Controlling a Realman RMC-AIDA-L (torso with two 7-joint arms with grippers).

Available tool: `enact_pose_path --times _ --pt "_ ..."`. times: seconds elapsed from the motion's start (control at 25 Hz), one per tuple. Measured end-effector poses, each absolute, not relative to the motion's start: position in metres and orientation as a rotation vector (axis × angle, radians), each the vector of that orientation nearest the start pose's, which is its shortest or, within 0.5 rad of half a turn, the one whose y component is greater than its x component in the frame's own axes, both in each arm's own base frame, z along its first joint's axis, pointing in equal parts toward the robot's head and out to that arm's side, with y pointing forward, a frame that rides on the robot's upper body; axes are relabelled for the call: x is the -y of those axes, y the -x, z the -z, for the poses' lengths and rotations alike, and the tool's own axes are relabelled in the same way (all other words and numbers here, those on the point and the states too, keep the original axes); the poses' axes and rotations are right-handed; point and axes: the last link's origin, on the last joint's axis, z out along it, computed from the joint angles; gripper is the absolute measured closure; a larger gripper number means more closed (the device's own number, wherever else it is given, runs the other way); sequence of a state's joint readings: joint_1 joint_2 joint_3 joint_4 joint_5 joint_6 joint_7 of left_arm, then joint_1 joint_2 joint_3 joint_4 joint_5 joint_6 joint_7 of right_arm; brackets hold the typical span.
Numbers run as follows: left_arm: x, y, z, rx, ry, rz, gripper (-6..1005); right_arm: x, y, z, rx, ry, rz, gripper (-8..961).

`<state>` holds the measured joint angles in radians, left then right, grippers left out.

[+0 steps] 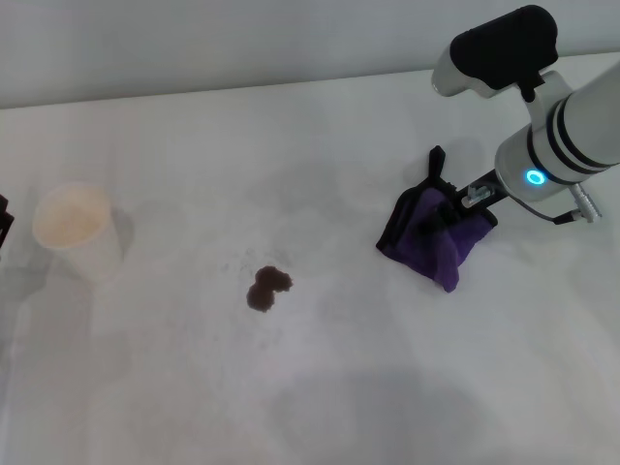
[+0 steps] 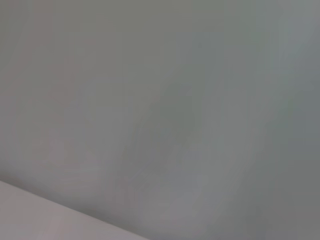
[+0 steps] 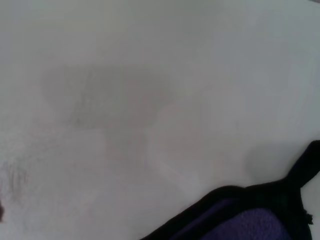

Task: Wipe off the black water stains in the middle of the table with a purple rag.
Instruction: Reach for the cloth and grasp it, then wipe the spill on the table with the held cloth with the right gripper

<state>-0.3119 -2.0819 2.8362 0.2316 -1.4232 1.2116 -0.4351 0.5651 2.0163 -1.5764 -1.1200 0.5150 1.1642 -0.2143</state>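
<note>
The black water stains [image 1: 268, 288] are a small dark blot of two joined lobes in the middle of the white table [image 1: 320, 387]. My right gripper [image 1: 453, 209] is to the right of the stains, open at the purple rag [image 1: 436, 237], which lies bunched on the tabletop. The rag is well apart from the stains. The right wrist view shows the rag's black-edged corner [image 3: 250, 222] over bare table [image 3: 150, 75]. A dark bit of my left gripper [image 1: 3, 221] shows at the far left edge. The left wrist view shows only a plain blurred surface.
A white paper cup [image 1: 73, 228] stands upright at the left of the table, next to my left gripper. The table's far edge [image 1: 242, 89] meets a pale wall at the back.
</note>
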Motion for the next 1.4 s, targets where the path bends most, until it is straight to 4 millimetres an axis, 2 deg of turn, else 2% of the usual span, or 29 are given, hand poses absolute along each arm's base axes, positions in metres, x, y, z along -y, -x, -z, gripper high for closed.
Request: enact_pose_path --times 0.44,0.64,0.84,1.08,1.2,1.4 --pt "-0.2732 0.3529 0.0357 0.959 1.430 0.919 112 -0.3736 -0.2437 0.0293 -1.237 2.217 0.429 142" --pt "-0.2698 0.3476 0.0303 0.925 1.413 0.982 112 -0.3742 -0.2452 0.0308 -1.244 2.213 0.419 348" --pt "-0.2683 0.3496 0.0281 0.932 1.408 0.991 112 -0.3748 -0.2450 0.0307 -1.241 2.215 0.413 445" --pt "-0.2666 0.3505 0.0283 0.936 1.406 0.990 111 -0.3744 -0.2431 0.0306 -1.218 2.235 0.424 510" --pt "-0.2666 0.3500 0.0287 0.938 1.405 0.993 111 -0.3742 -0.2424 0.0303 -1.219 2.239 0.432 712" --pt "-0.2670 0.3498 0.0285 0.937 1.405 0.995 111 -0.3751 -0.2390 0.0289 -1.207 2.244 0.426 770"
